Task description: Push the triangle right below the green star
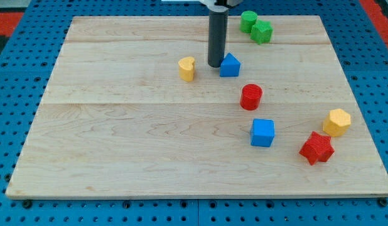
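Observation:
The blue triangle (230, 65) lies in the upper middle of the wooden board (118, 144). My tip (215, 64) stands right at the triangle's left side, touching or nearly touching it. The green star (262, 31) sits near the view's top, up and to the right of the triangle, with a green round block (248, 20) touching it on its upper left.
A yellow heart-like block (187, 68) lies left of my tip. A red cylinder (251, 96) and a blue cube (263, 132) lie below the triangle. A red star (317, 148) and a yellow hexagon (337, 122) sit at the lower right.

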Motion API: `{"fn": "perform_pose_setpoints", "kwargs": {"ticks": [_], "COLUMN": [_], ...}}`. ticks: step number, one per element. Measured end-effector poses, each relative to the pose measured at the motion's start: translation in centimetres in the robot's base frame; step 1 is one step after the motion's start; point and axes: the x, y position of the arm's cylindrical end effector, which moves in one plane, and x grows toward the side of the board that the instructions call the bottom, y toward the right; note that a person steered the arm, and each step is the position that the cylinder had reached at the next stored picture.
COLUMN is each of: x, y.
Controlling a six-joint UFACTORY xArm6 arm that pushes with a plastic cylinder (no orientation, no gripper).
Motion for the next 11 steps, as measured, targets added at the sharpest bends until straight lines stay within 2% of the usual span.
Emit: {"fn": "perform_pose_setpoints", "kwargs": {"ticks": [1,2,4,5,7,8,9,10,11], "x": [2.4,3.0,2.5,1.8,-4.3,-3.8,1.3,5.1,10.3], "y": [-0.7,-1.3,7.8,9.4,12.2,13.5,13.0,15.3,11.6]}}
